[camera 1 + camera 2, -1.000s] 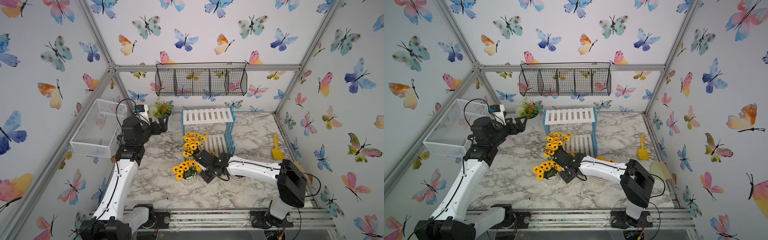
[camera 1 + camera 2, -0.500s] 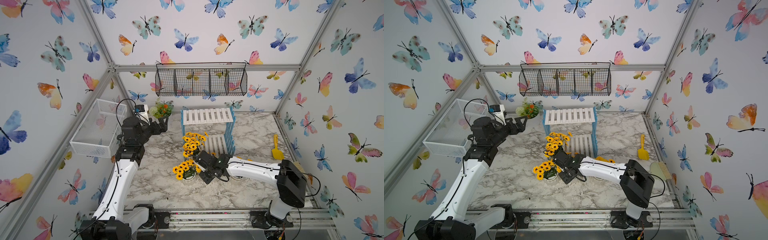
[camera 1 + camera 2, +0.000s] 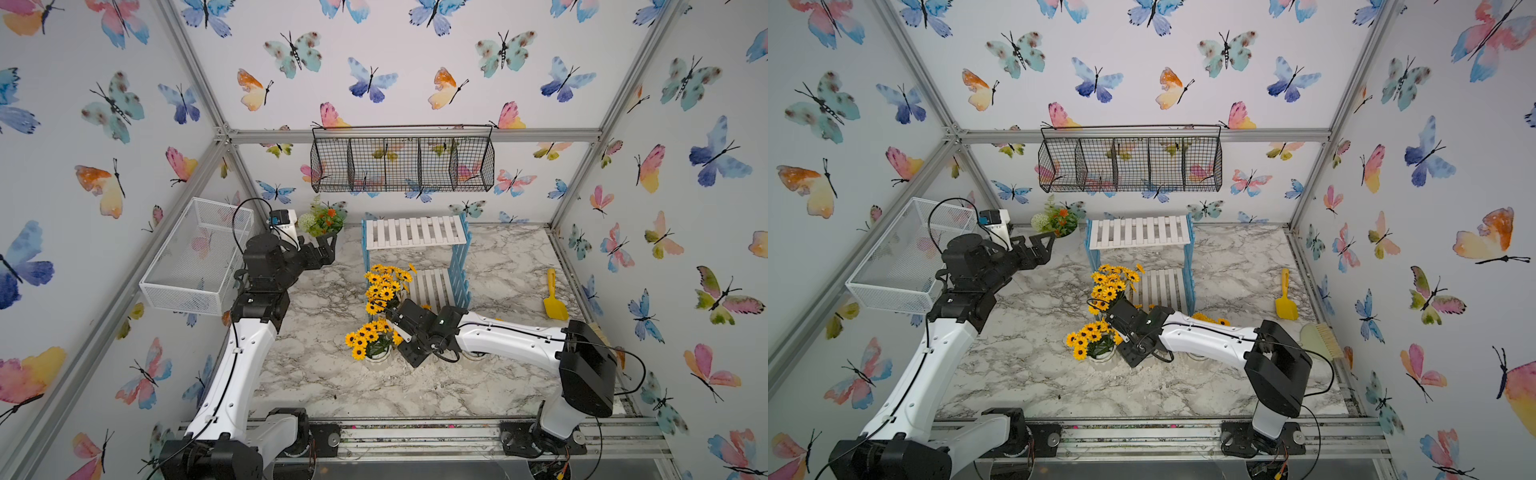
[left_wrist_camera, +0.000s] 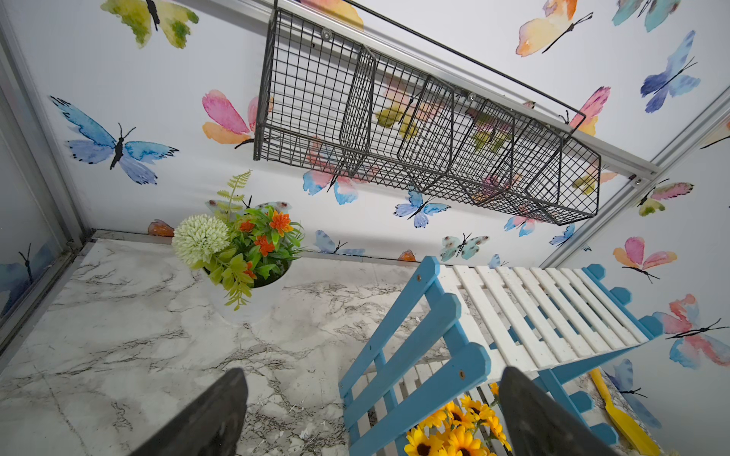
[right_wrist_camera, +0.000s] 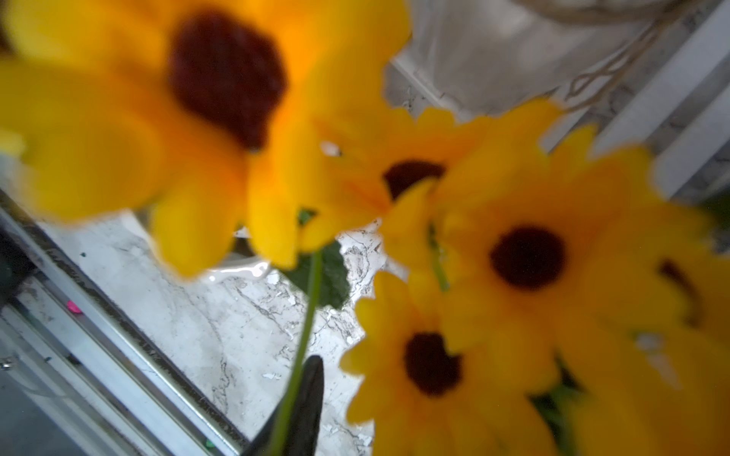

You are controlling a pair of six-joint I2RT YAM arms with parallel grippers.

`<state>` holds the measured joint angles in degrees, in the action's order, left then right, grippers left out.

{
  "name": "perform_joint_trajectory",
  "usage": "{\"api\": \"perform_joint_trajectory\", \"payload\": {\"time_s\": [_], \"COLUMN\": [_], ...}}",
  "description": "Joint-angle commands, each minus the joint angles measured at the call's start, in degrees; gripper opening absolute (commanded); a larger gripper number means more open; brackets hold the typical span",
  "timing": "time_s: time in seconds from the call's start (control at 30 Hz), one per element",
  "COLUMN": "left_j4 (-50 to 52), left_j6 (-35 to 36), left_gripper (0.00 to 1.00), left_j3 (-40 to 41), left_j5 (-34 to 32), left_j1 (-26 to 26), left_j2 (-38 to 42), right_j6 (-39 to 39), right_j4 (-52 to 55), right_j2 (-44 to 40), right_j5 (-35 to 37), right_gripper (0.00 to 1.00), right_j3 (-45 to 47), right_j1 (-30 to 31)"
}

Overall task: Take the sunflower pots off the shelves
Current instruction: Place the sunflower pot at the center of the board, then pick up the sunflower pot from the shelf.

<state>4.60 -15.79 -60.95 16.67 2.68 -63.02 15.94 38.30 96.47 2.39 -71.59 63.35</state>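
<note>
Left of the shelves (image 3: 417, 232), the one left gripper (image 3: 328, 248) hangs over the marble (image 3: 324, 374), fingers (image 4: 221, 410) spread wide and holding nothing. Four sunflower pots show: a shelf pot (image 3: 385, 284) at the lower tier's left end, a front pot (image 3: 371, 340) on the marble before the shelves, one under the right gripper, and a fourth pot (image 3: 1209, 319) mostly hidden behind the right arm (image 3: 507, 340). The right gripper (image 3: 394, 327) is letting go of the pot just right of the front pot. Only one finger (image 5: 308, 398) shows, but the gripper is partly open and still opening.
</note>
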Motion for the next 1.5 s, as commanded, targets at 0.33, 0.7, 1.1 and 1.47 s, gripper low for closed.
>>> {"api": "perform_joint_trajectory", "payload": {"time_s": [0.33,0.7,1.1,1.47], "left_j4": [-1.3,-2.5,-3.1,-9.0], "left_j6": [-0.1,0.2,2.5,2.5], "left_gripper": [0.98,0.98,0.98,0.98], "left_j3": [-0.8,-1.9,-5.3,-6.7], "left_j5": [1.1,4.7,9.6,10.5], "left_j1": [-0.4,-0.6,-0.5,-0.5], "left_j2": [0.3,-1.0,-6.4,-9.7], "right_j6": [-0.9,-7.2,-10.6,-5.0], "right_j4": [6.7,5.8,5.2,2.1], "right_j2": [-11.1,-7.6,3.8,9.4], "right_j5": [6.5,-5.8,-10.8,-14.7], "right_gripper": [0.78,0.79,0.77,0.72], "right_j3": [-9.5,-13.4,-19.2,-20.1], "right_j1": [-1.3,-17.9,-22.9,-22.9]}}
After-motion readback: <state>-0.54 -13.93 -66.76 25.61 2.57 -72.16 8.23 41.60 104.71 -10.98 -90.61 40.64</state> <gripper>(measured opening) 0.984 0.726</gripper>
